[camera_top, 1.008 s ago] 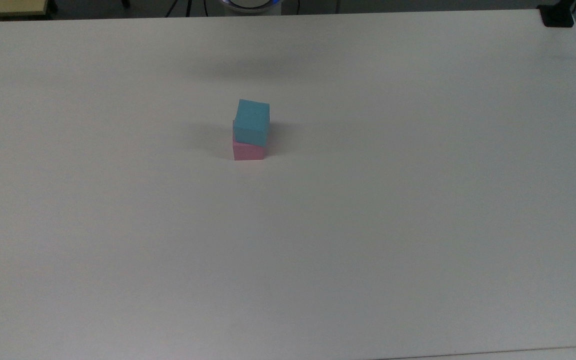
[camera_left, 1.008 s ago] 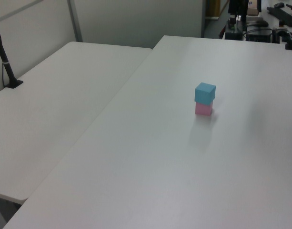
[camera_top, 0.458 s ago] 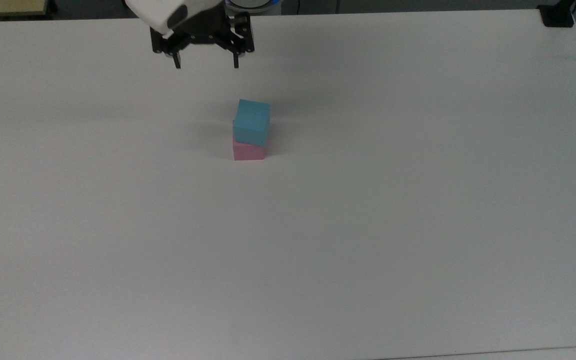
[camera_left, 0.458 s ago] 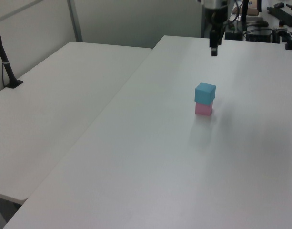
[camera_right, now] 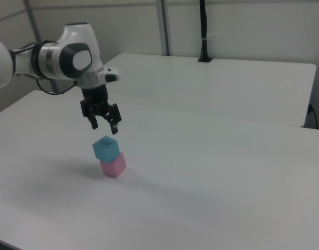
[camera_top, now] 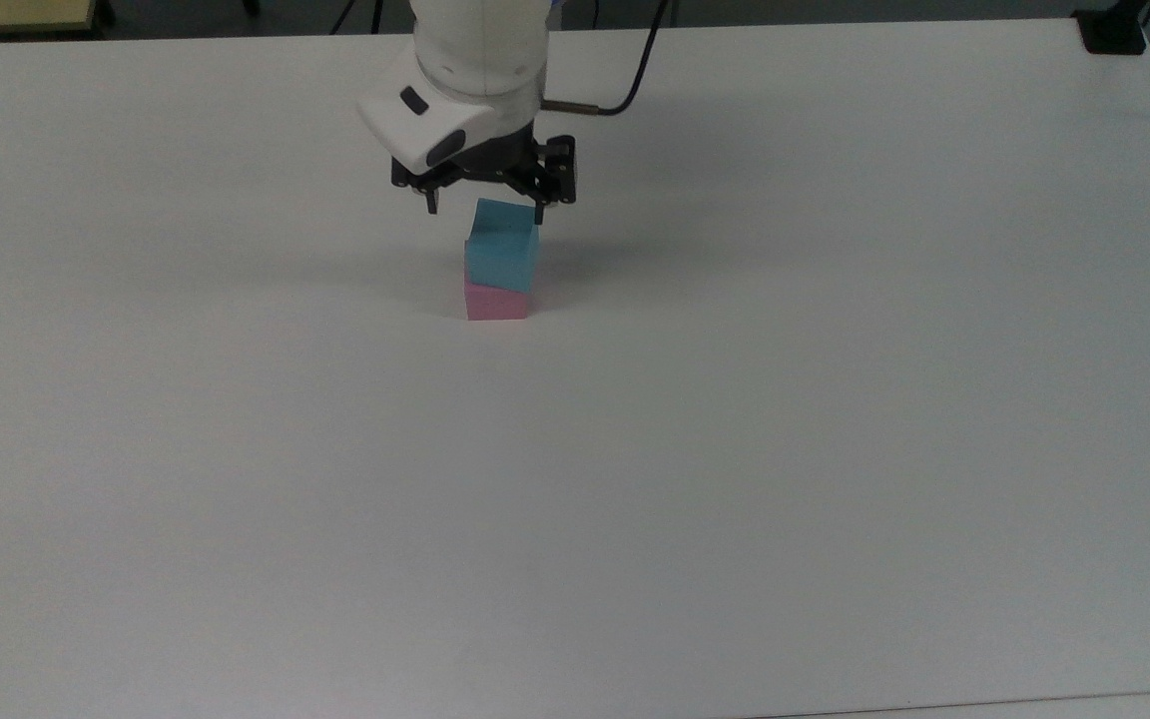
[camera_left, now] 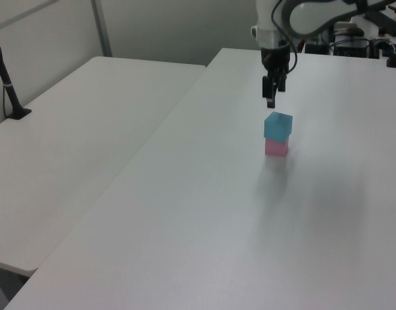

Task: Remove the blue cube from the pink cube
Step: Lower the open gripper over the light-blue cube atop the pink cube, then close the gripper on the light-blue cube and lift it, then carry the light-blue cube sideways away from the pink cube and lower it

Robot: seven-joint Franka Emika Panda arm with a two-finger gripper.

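Matte blue cube atop pink cube, spread-fingered tool seemingly just above.

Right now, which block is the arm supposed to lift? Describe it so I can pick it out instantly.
On the big white table, find the two-cube stack below the open gripper. You want the blue cube, the top one, sitting slightly askew on the pink cube. Its colour and upper position set it apart.
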